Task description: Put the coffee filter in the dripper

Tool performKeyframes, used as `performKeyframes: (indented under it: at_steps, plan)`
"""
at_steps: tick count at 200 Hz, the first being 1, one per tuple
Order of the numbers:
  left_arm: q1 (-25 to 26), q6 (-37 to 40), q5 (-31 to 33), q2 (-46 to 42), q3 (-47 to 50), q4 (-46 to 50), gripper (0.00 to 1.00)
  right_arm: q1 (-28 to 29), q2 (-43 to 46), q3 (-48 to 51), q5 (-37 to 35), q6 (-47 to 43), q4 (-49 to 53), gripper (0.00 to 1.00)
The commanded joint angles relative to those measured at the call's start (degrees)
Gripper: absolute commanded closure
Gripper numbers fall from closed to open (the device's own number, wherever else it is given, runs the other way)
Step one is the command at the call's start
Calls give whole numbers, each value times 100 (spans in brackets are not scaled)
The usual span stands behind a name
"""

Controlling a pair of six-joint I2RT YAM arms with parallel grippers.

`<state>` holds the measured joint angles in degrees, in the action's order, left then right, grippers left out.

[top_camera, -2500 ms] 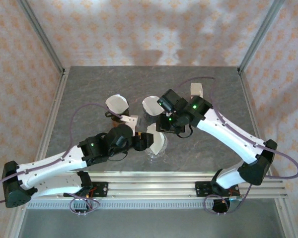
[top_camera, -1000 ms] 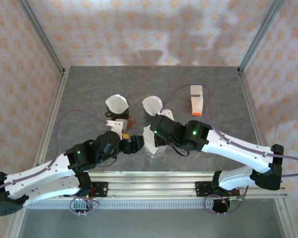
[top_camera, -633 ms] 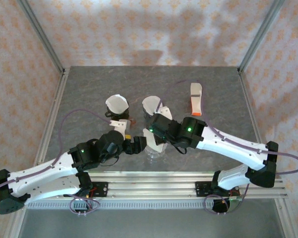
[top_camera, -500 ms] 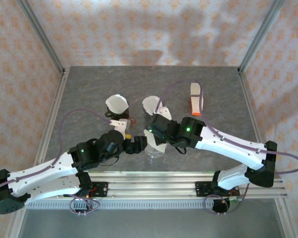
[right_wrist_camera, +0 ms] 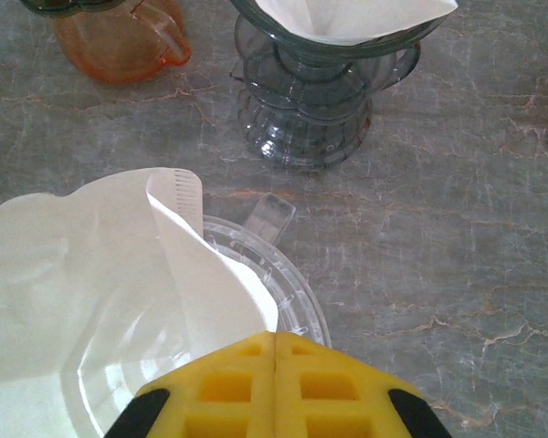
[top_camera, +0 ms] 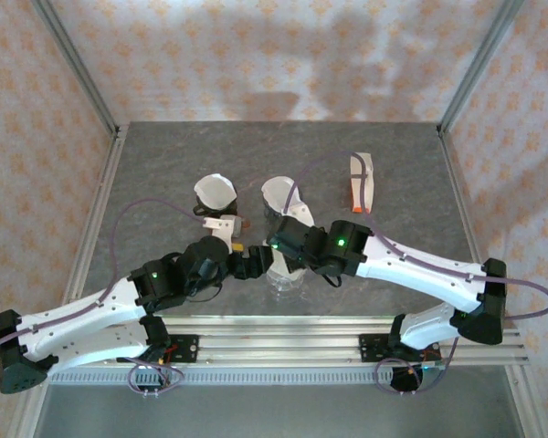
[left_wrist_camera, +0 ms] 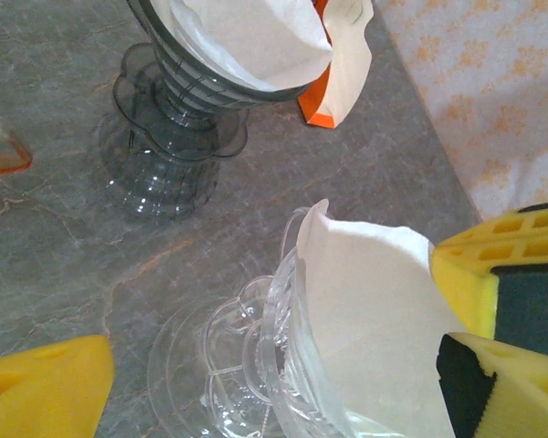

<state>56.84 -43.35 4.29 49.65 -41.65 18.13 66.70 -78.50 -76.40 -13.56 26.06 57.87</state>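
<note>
Nearest us, the clear dripper (left_wrist_camera: 242, 365) stands by the near edge of the table (top_camera: 164, 164). The coffee filter (right_wrist_camera: 91, 274) sits partly in its cone and spreads out past the rim toward 9 o'clock in the right wrist view. The right gripper (right_wrist_camera: 274, 365) has its pads pressed flat together on the filter's folded edge. The left gripper (left_wrist_camera: 265, 365) is spread wide and grips nothing, with a yellow finger (left_wrist_camera: 41, 388) on either side of the clear dripper. From above, both wrists crowd over this dripper and hide most of it. Farther back, at 12 o'clock, we see a grey dripper (right_wrist_camera: 306, 100) lined with its own paper (right_wrist_camera: 347, 14). At 10 o'clock stands an orange jug (right_wrist_camera: 119, 41). At 2 o'clock, well apart, lies an orange-and-white filter packet (top_camera: 361, 182).
</note>
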Motion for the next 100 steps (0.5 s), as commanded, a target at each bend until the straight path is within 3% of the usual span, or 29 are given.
performKeyframes:
  at_steps: [1,14,100]
  plan:
    - [-50,28,-129,50,-161,-220,16,56,-73,-44,-244,-69,110,100]
    - [-48,29,-156,138,-187,-105,23,55,-110,-44,-261,-70,119,100]
    - [-55,-15,-201,73,150,46,36,78,-267,-2,-442,-60,208,100]
